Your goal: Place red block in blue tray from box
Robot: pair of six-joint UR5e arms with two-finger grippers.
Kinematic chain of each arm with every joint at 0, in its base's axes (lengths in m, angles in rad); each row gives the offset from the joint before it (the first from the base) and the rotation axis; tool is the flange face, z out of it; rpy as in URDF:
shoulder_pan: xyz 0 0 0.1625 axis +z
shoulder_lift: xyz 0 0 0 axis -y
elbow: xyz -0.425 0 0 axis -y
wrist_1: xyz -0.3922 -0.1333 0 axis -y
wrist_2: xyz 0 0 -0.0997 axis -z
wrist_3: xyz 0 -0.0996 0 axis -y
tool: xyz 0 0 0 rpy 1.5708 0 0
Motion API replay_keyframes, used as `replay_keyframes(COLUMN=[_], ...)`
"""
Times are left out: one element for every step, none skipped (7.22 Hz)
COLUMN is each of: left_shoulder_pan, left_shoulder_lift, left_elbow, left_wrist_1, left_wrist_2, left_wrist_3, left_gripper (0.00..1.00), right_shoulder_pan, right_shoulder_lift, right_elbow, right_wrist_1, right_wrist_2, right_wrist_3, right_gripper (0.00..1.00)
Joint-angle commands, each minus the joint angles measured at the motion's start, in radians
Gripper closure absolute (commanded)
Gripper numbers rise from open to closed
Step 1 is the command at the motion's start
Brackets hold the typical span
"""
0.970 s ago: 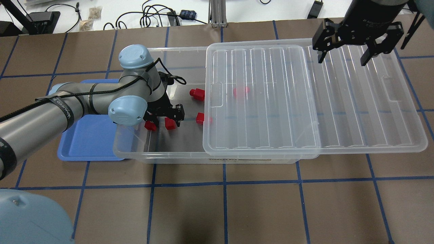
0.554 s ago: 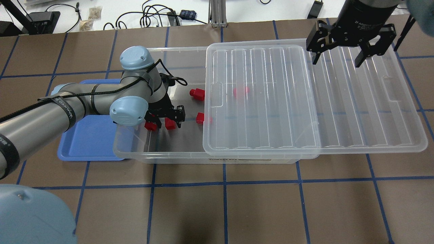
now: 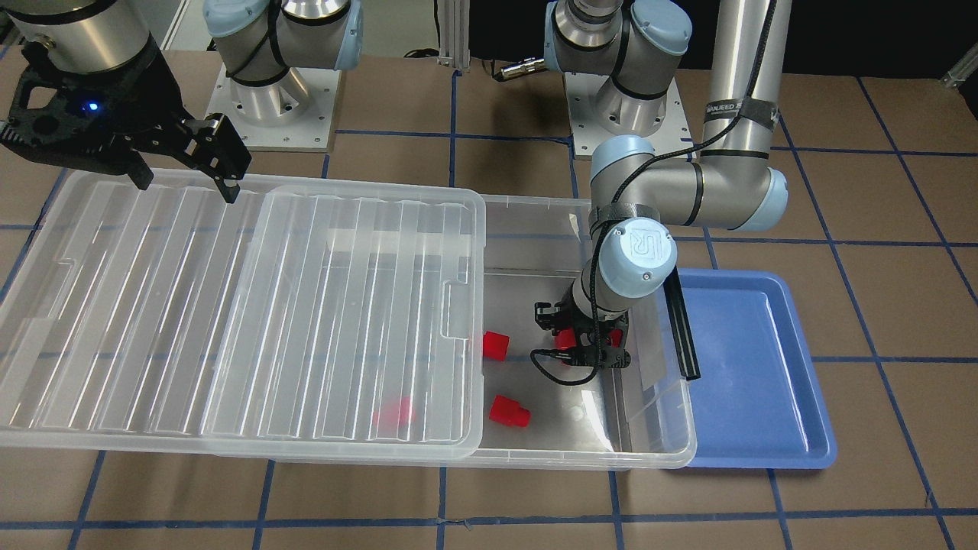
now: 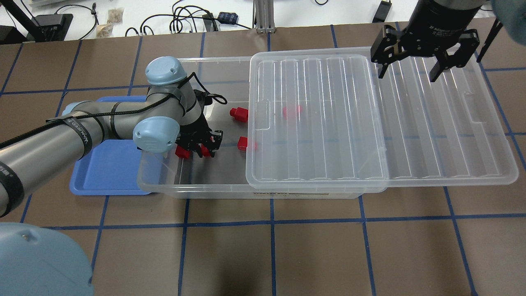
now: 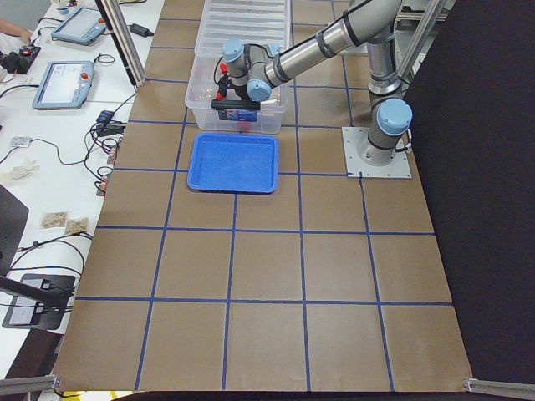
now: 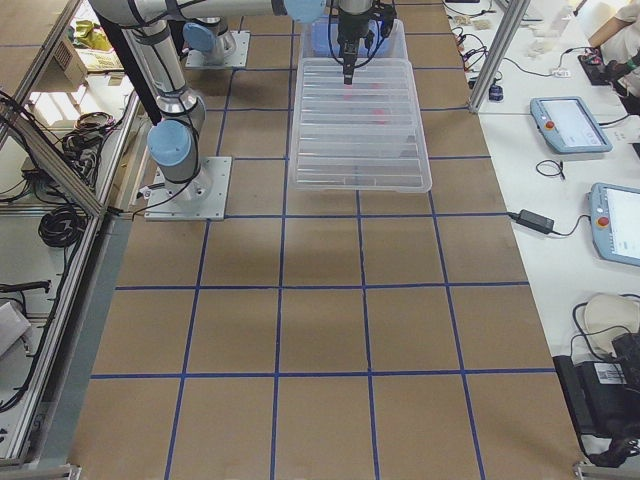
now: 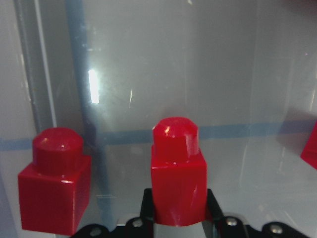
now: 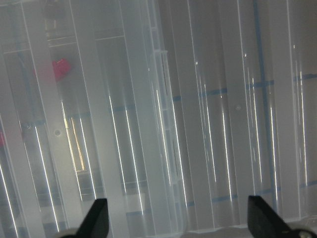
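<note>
My left gripper [image 4: 205,144] is down inside the open end of the clear box [image 4: 213,191] and shut on a red block [image 7: 177,173], which lies on its side on the box floor. A second red block [image 7: 55,186] lies just beside it [image 4: 182,153]. Two more red blocks [image 4: 239,114] [image 4: 243,143] lie near the lid's edge, and one [image 4: 291,110] shows blurred under the lid. The blue tray [image 4: 102,172] lies outside the box's short end, under my left arm. My right gripper [image 4: 407,76] hangs open and empty above the lid [image 4: 320,123].
The ribbed lid is slid aside, covering the right part of the box and overhanging past it. A black bar clip [image 3: 680,325] sits on the box end next to the tray [image 3: 749,367]. Cables and small devices lie beyond the table's far edge.
My left gripper's fingers have closed in on the red block between them. My right gripper shifted slightly left and back above the lid, then held still.
</note>
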Motion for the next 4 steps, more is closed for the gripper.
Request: replay_keyframes(left_shoulder_pan=[0.009, 0.009, 0.011, 0.009], left_shoulder_lift=[0.026, 0.043, 0.057, 0.07], left_elbow=[0.014, 0.066, 0.164, 0.267], left_wrist_1=[-0.008, -0.064, -0.194, -0.327], left_wrist_2=[0.012, 0.014, 0.015, 0.015], left_wrist_3=[-0.002, -0.002, -0.004, -0.013], left_gripper=[1.0, 1.0, 1.0, 1.0], right_shoulder_pan=[-0.001, -0.001, -0.001, -0.001], right_shoulder_lift=[0.002, 0.002, 0.002, 0.002], right_elbow=[0.001, 0.001, 0.001, 0.001], right_wrist_1=[-0.001, -0.001, -0.001, -0.001], right_wrist_2=[0.001, 0.001, -0.001, -0.001], right_wrist_3=[-0.001, -0.001, -0.001, -0.004], right_gripper=[0.0, 0.0, 0.0, 0.0])
